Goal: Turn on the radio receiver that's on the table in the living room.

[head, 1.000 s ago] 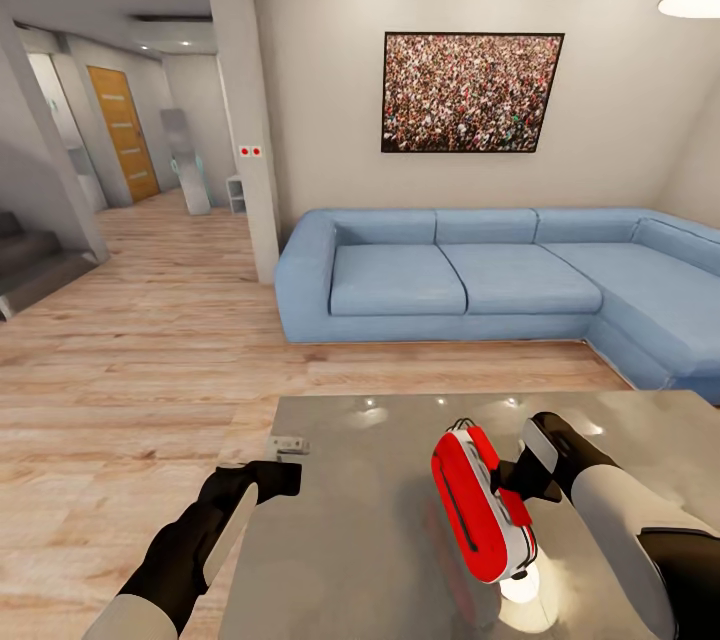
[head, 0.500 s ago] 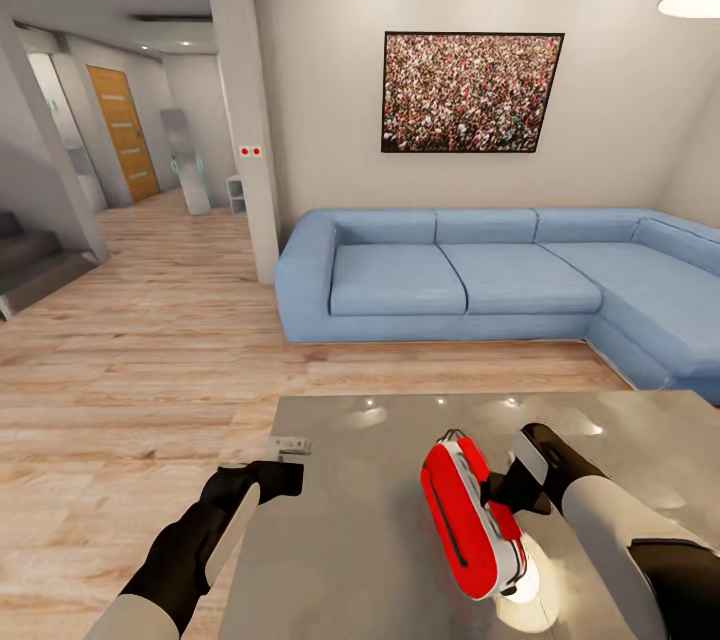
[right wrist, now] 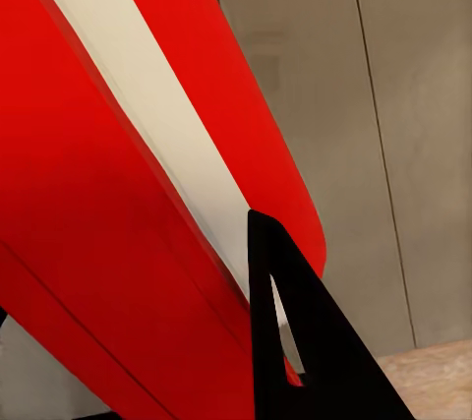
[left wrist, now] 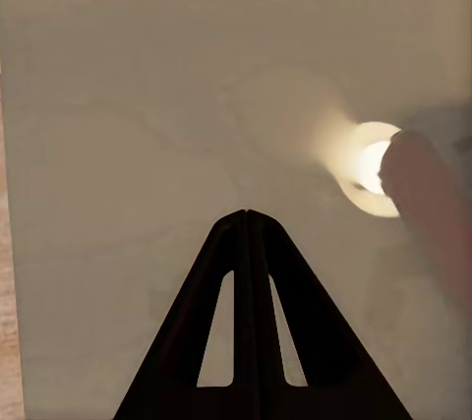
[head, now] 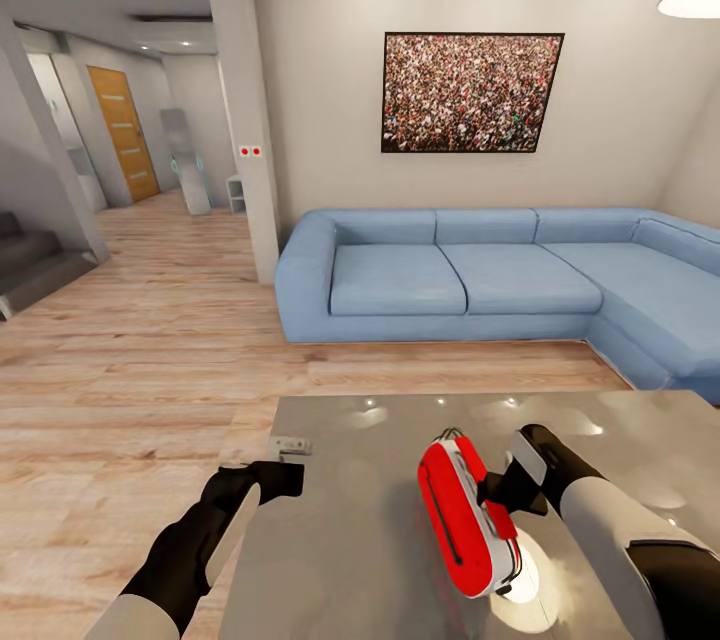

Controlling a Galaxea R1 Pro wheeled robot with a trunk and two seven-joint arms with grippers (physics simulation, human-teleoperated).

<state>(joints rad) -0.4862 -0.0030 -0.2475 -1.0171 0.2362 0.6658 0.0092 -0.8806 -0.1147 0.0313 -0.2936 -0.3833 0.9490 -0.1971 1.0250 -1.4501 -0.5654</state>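
Up close, red-and-white radio receiver [right wrist: 147, 164] against right pincer [right wrist: 280, 341], table [right wrist: 393, 145] behind.

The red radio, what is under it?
Under the radio receiver is the shiny grey table, with a bright lamp reflection beside its lower end. The spot right beneath the radio is hidden, so I cannot tell whether it touches the table.

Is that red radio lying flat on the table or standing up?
Tilted on edge: the radio leans over the table, against the right pincer.
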